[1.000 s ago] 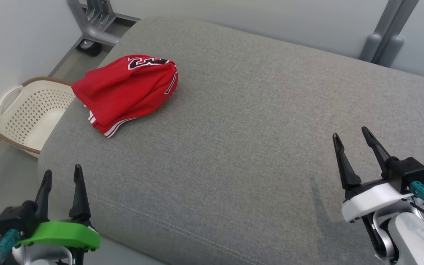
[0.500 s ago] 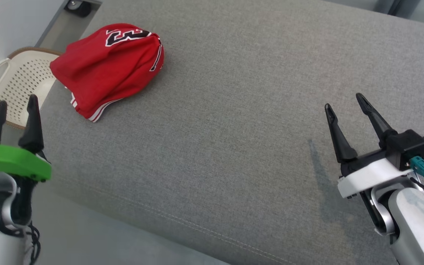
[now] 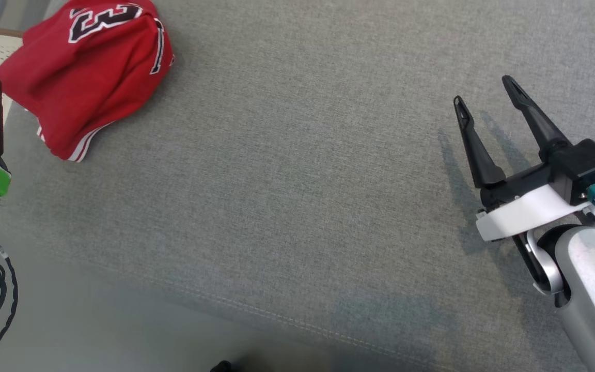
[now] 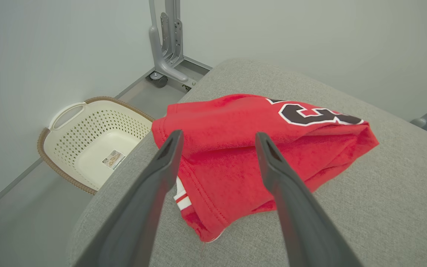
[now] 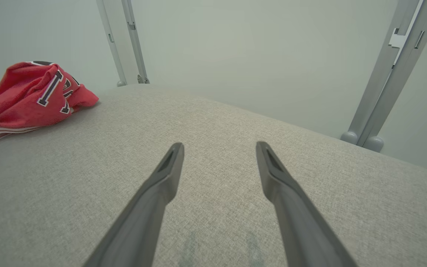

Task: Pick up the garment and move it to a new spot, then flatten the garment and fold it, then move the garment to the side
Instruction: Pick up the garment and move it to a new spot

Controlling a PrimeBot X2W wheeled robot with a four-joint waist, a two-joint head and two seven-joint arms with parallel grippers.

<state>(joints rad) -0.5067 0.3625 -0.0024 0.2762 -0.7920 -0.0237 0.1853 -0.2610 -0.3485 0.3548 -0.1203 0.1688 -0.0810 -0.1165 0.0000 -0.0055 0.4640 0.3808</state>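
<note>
still-bundled red garment (image 4: 250,148) on cushion (image 3: 297,181)

In the head view the garment (image 3: 83,77) lies on the cushion (image 3: 287,170) at 10 o'clock, near the cushion's left edge. The basket (image 4: 87,148) stands on the floor (image 4: 20,222) beside the cushion, at 9 o'clock from the garment. The left gripper (image 4: 217,135) is at 9 o'clock by the cushion's edge, just before the garment. The right gripper (image 3: 482,89) is over the cushion at 3 o'clock, well apart from the garment. A post (image 4: 167,44) stands behind the cushion at 11 o'clock.
</note>
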